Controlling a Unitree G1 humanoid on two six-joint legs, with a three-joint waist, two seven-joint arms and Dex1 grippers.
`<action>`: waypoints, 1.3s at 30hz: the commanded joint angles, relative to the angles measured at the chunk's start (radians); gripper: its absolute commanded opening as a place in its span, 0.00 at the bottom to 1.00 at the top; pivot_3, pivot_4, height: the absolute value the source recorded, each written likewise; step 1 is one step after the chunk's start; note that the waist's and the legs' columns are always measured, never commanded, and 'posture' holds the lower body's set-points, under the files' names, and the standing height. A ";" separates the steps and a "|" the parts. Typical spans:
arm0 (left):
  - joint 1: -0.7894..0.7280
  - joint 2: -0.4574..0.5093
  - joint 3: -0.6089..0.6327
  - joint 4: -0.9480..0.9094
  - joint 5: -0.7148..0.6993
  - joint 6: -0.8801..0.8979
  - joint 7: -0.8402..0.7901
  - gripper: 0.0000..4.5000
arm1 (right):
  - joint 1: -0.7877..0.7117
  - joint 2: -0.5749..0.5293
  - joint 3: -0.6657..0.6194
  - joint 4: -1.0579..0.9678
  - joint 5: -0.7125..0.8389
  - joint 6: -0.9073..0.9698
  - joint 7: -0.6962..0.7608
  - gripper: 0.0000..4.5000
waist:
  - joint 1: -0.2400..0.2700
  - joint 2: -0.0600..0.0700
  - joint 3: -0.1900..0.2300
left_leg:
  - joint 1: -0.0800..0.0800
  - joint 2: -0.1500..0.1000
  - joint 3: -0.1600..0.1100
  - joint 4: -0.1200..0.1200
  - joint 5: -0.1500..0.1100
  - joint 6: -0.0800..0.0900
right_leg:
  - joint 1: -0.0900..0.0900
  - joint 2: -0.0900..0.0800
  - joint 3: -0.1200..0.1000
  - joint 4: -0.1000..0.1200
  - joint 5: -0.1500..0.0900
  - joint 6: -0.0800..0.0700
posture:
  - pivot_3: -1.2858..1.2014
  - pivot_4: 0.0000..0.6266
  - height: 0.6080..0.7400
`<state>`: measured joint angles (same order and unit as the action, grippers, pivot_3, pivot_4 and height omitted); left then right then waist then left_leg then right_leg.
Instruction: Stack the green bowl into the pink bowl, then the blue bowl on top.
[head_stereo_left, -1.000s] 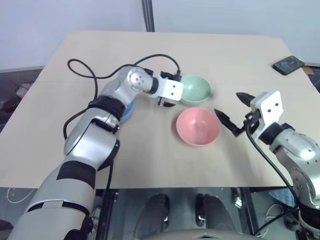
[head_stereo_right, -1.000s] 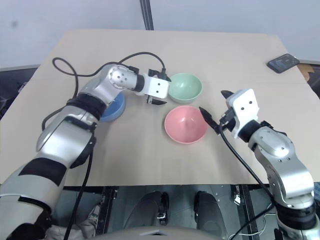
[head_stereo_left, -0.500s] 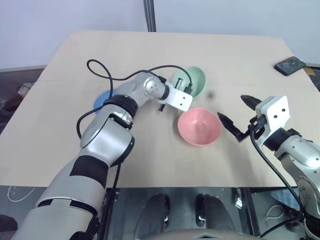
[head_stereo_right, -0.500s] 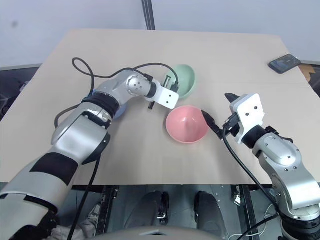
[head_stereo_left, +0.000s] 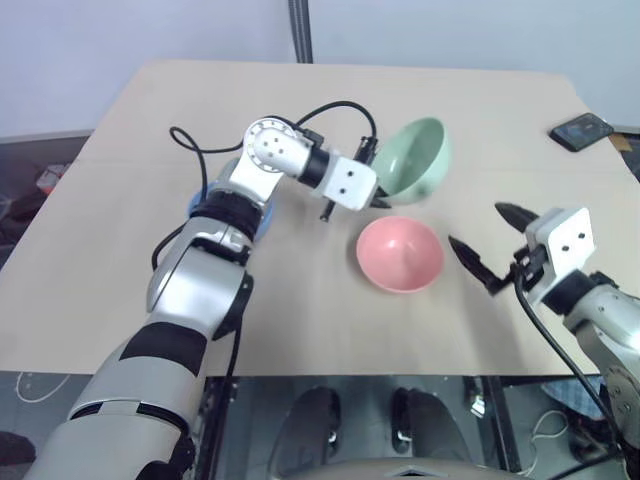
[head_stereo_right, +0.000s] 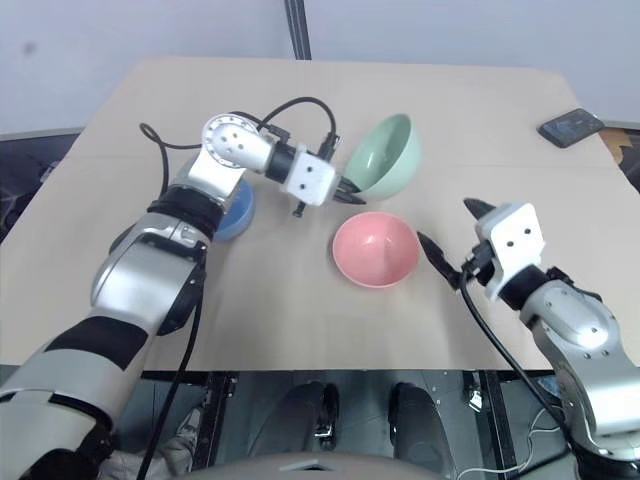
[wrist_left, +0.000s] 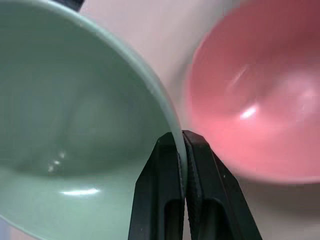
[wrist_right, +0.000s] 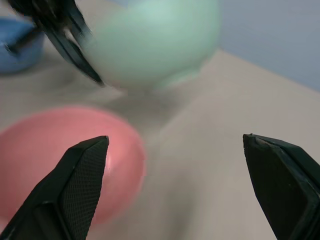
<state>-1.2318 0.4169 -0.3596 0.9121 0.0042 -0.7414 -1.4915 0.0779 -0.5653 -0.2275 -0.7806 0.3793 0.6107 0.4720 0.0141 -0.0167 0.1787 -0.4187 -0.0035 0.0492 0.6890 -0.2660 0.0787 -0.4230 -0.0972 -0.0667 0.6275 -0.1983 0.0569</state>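
Left fingers (wrist_left: 181, 150) pinch green bowl (head_stereo_left: 412, 160) rim, tilted — beside pink bowl (head_stereo_left: 400, 254); right fingers (wrist_right: 95, 170) spread, empty.

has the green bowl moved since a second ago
Yes. The green bowl, pinched by the left gripper, has lifted off the table and tipped, beside the unmoved pink bowl.

soft even light, faint shadows; right wrist view blurred by motion.
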 joint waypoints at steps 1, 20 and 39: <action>0.037 0.035 0.007 -0.175 -0.122 0.042 -0.115 0.02 | 0.105 -0.028 -0.100 -0.081 0.060 -0.053 0.083 1.00 | 0.000 0.000 0.000 | 0.000 0.000 0.000 0.000 0.000 0.000 | 0.000 0.000 0.000 0.000 0.000 0.000 | 0.52 0.24 1.00; 0.008 0.120 -0.225 -0.326 -0.403 0.294 -0.100 0.96 | 0.384 -0.030 -0.347 -0.190 0.279 -0.204 0.207 1.00 | 0.005 0.001 0.000 | 0.003 0.005 -0.001 0.014 -0.005 0.008 | 0.008 0.003 0.001 0.002 0.001 0.002 | 0.52 0.24 1.00; 0.851 0.821 0.323 -1.403 -0.102 1.446 0.590 0.96 | -0.111 -0.194 -0.002 0.213 0.270 -0.240 0.464 1.00 | 0.004 0.004 0.001 | 0.004 0.007 0.000 0.013 -0.004 0.001 | 0.008 0.005 0.002 0.000 0.001 0.001 | 0.52 0.24 1.00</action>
<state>-0.4052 1.2135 -0.0800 -0.4092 -0.1510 0.6416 -0.9535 0.0049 -0.7531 -0.2569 -0.5894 0.6536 0.4069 0.8953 0.0181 -0.0131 0.1795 -0.4145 0.0032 0.0486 0.7019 -0.2702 0.0793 -0.4146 -0.0922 -0.0650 0.6270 -0.1991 0.0559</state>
